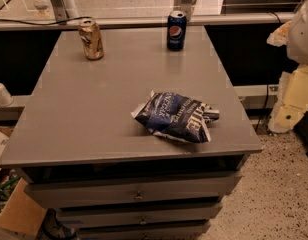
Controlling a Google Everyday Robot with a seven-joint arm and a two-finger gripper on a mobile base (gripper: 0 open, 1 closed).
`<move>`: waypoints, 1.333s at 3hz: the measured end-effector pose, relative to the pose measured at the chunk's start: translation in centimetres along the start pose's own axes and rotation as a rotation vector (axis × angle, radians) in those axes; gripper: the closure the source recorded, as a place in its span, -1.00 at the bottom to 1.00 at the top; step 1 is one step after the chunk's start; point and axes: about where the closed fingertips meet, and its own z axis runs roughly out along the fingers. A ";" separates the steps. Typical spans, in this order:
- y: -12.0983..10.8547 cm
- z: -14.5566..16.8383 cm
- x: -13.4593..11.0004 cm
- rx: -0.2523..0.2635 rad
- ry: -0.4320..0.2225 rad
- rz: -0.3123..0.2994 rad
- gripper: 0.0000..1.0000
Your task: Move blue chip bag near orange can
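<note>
Navy foil, the blue chip bag (175, 117) lies crumpled at 5 o'clock on the grey table (94, 114), well apart from the orange can (91, 39) at 11 o'clock; the reach is judged not yet begun. The next move calls for a descent onto the bag, then a carry toward 11 o'clock. The gripper (302, 31) hangs off the table at 2 o'clock, touching nothing; its opening cannot be told.
</note>
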 end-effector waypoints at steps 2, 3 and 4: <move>0.4 1.2 -0.9 0.009 -0.035 -0.007 -1.00; 1.0 3.8 -3.4 0.005 -0.125 -0.015 -1.00; 2.1 6.7 -6.2 -0.018 -0.204 -0.021 -1.00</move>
